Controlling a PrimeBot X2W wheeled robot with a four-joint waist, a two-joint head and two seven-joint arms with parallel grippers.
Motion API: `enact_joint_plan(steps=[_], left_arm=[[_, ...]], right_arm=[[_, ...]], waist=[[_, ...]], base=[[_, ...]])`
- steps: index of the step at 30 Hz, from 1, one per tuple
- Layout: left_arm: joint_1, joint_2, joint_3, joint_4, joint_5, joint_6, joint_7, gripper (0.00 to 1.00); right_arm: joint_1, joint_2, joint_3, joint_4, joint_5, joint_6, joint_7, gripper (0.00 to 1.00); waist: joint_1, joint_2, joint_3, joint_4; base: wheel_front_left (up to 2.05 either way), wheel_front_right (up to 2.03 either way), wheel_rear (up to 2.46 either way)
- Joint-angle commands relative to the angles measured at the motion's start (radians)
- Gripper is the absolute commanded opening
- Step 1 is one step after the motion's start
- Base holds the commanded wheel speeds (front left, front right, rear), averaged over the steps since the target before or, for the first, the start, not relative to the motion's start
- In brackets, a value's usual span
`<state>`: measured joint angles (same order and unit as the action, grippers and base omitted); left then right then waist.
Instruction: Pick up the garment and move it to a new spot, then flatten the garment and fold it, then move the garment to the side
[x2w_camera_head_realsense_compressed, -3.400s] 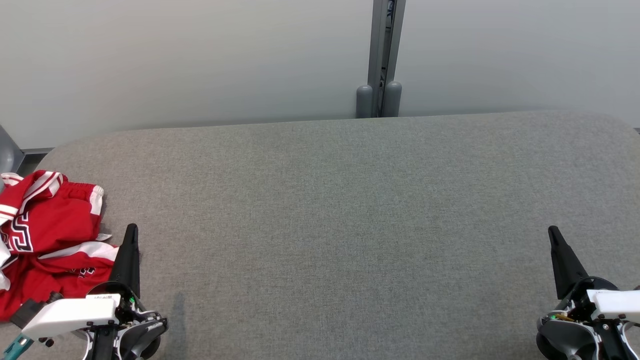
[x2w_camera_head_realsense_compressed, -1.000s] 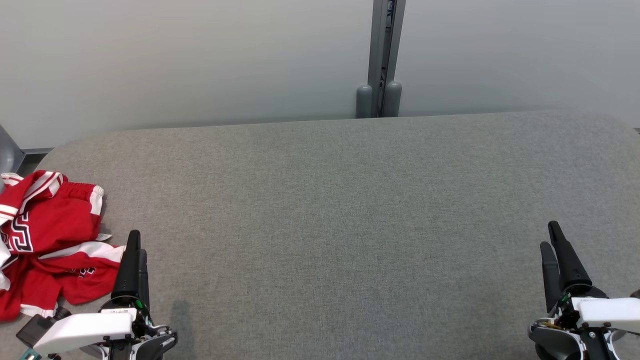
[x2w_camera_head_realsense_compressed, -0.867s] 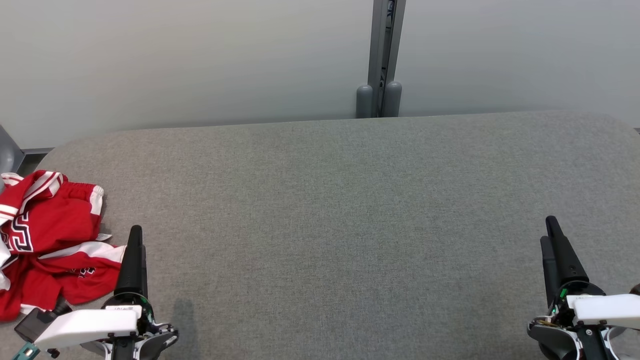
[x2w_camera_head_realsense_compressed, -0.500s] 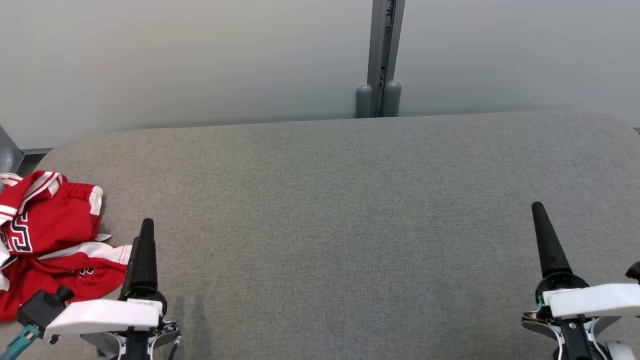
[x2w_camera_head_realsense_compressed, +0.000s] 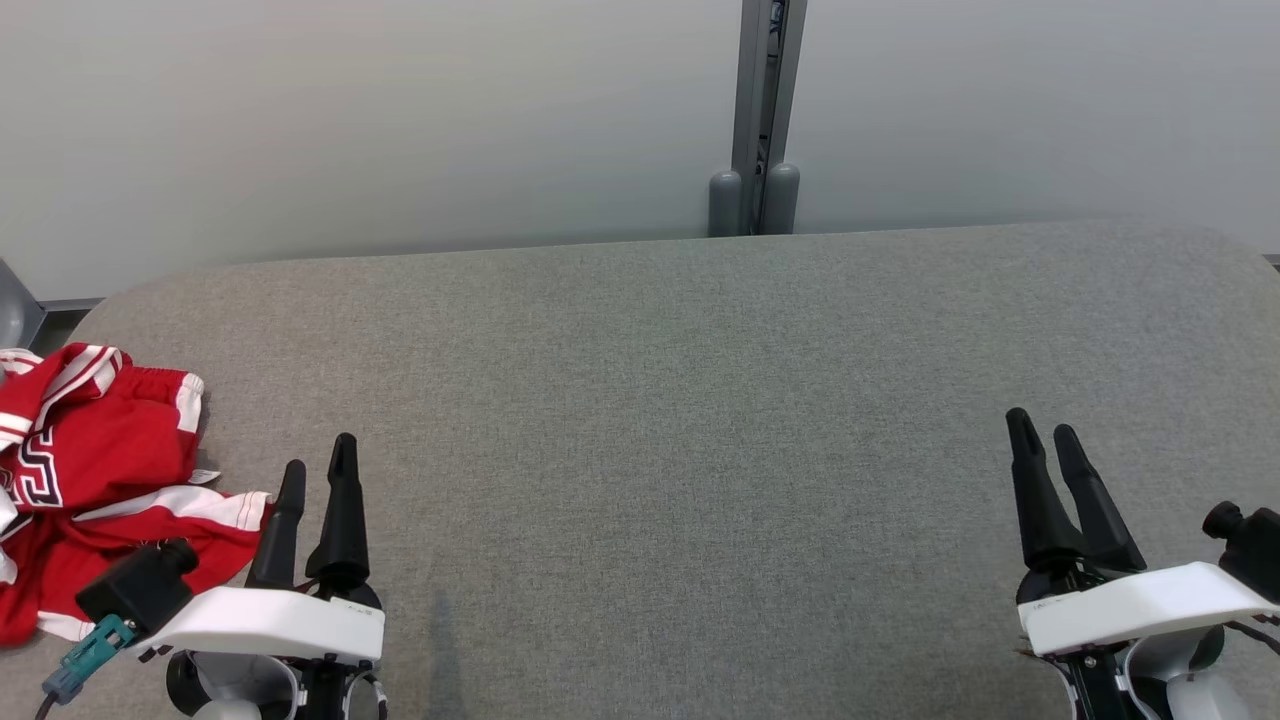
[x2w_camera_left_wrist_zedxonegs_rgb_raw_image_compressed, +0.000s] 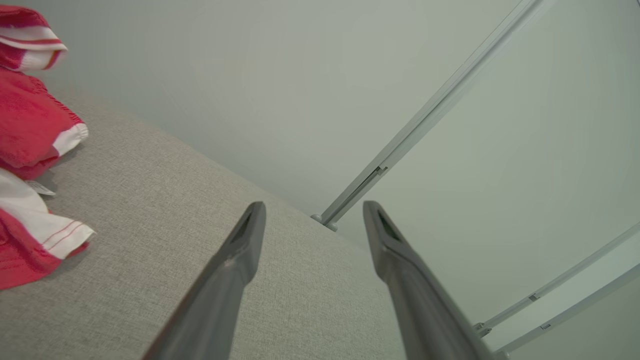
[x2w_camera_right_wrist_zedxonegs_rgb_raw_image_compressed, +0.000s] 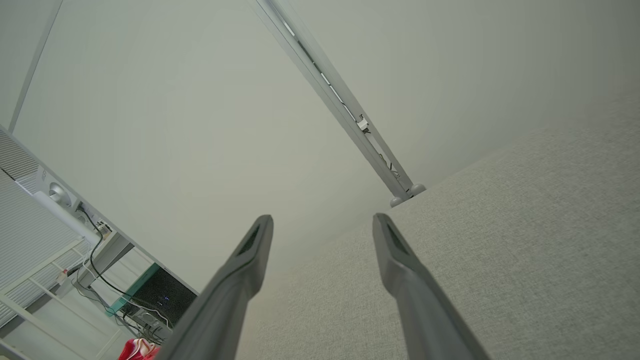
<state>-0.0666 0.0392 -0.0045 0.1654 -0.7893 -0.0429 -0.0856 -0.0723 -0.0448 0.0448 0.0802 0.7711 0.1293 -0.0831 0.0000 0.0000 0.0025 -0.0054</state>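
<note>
Red knit garment (x2w_camera_head_realsense_compressed: 95, 455), white-striped with dark lettering, is lying crumpled at the left edge of the worktop (x2w_camera_head_realsense_compressed: 660, 380), a grey woven-fabric surface with rounded corners. The left hand (x2w_camera_head_realsense_compressed: 319, 455) is standing just beside the garment's white hem, tapered dark fingers spread and gripping nothing. The right hand (x2w_camera_head_realsense_compressed: 1040, 424) is sitting well apart at the far right, likewise spread and empty.

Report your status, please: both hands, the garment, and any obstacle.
Left hand open, empty. Right hand open, empty. Red garment crumpled at left end of grey table, not held. No obstacle seen.
</note>
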Motion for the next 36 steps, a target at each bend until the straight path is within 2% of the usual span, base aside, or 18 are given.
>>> enact_joint_plan(steps=[1,14,36], left_arm=[[-0.017,0.007,-0.005,-0.011,0.055,0.009,-0.013,1.0],[-0.021,0.009,-0.019,-0.007,0.215,0.045,-0.049,1.0],[-0.026,0.011,-0.05,0.005,0.448,0.072,-0.104,1.0]], right_arm=[[-0.018,-0.01,0.009,-0.014,-0.052,0.001,-0.016,1.0],[-0.024,-0.013,0.03,0.025,-0.234,0.002,-0.051,1.0],[-0.031,-0.01,0.05,0.042,-0.478,0.002,-0.108,1.0]], waist=[[0.0,0.0,0.0,0.0],[0.0,0.0,-0.001,0.0],[0.0,0.0,-0.005,0.001]], base=[[0.0,0.0,0.0],[0.0,0.0,0.0],[0.0,0.0,0.0]])
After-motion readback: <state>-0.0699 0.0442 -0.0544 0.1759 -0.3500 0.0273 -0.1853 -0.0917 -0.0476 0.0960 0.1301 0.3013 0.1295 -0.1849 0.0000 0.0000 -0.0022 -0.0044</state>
